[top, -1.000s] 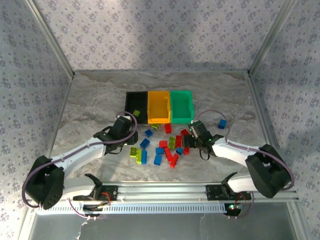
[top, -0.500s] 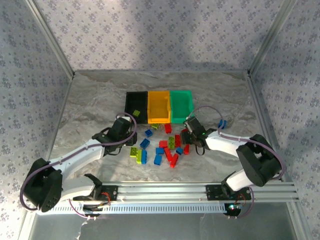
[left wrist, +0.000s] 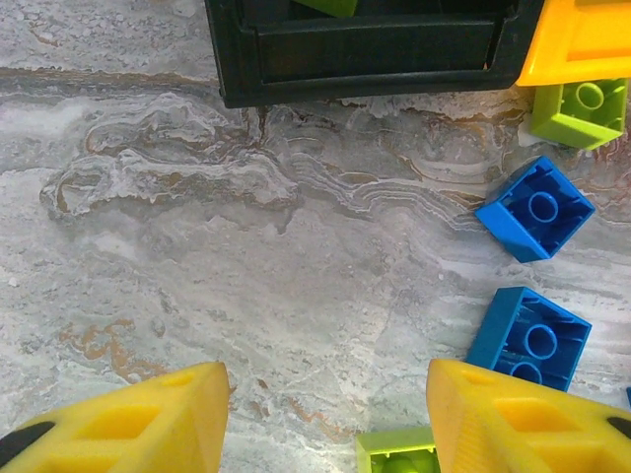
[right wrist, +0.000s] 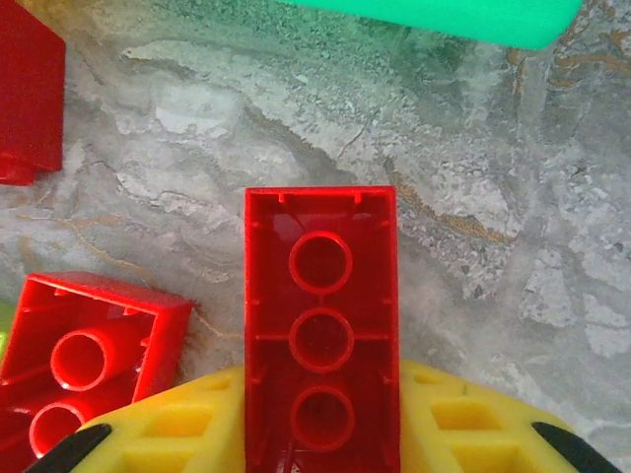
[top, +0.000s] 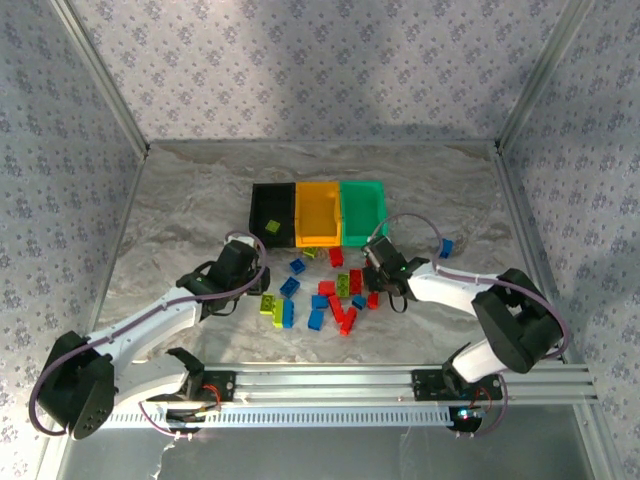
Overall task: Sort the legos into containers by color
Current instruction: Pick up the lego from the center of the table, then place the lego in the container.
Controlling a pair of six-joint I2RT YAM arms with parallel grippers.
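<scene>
top view, bins: black bin [top: 272, 205], orange bin [top: 318, 210] and green bin [top: 362, 205] stood in a row at upper centre, one lime piece in the black one
top view, legos [top: 330, 295]: loose at centre, below the bins, unsorted; stray blue brick [top: 444, 247] off to the right
top view, arms: left gripper [top: 250, 280] at the pile's left edge, right gripper [top: 375, 262] at its upper right
left wrist: left gripper [left wrist: 320, 414] was parted, nothing gripped; lime brick [left wrist: 394, 455] at bottom edge between the fingers, likely the next pick
right wrist: right gripper [right wrist: 320, 414] was clamped across the long sides of red brick [right wrist: 320, 296], hollow side up, green bin at top edge; lifted or not, couldn't tell
</scene>
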